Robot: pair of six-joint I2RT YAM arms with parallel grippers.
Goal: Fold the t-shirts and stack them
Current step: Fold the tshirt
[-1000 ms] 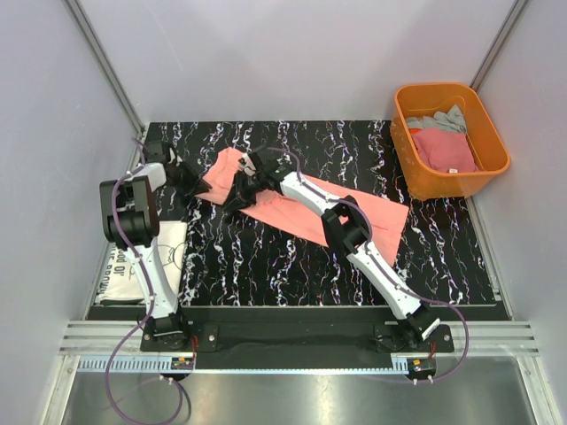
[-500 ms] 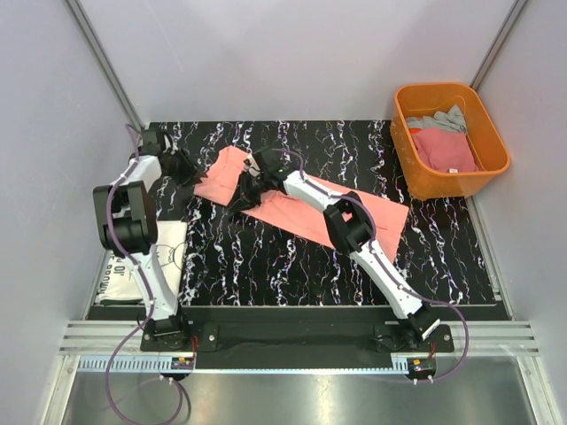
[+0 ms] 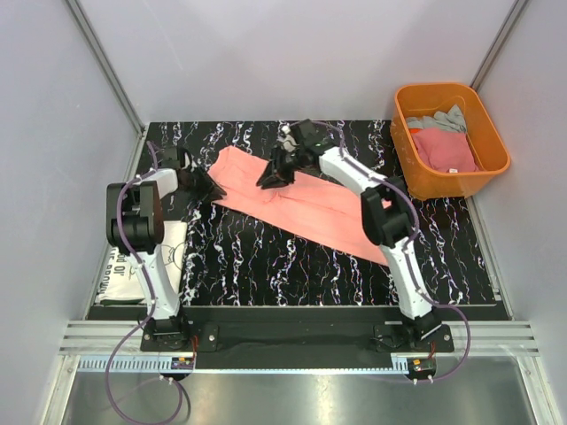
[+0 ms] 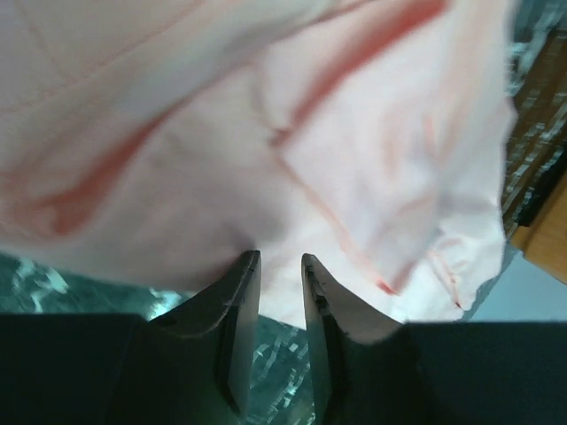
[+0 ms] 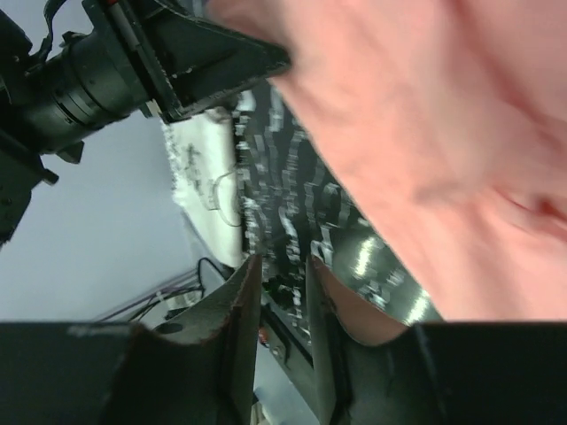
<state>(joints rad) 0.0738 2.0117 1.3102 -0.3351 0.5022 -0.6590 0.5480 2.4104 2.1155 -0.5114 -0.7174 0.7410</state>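
While the salmon-pink t-shirt (image 3: 297, 202) lay stretched diagonally across the middle of the table (image 3: 266, 266), the left gripper (image 4: 279, 258) was at its far-left edge with jaws parted, seemingly to pull it flat for folding. The right gripper (image 5: 282, 261) hung above the shirt's left-middle part, jaws nearly together, any hold unclear.

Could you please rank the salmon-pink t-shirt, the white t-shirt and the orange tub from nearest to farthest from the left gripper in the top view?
1. salmon-pink t-shirt, touching the left gripper.
2. white t-shirt, near-left table edge.
3. orange tub, far right.
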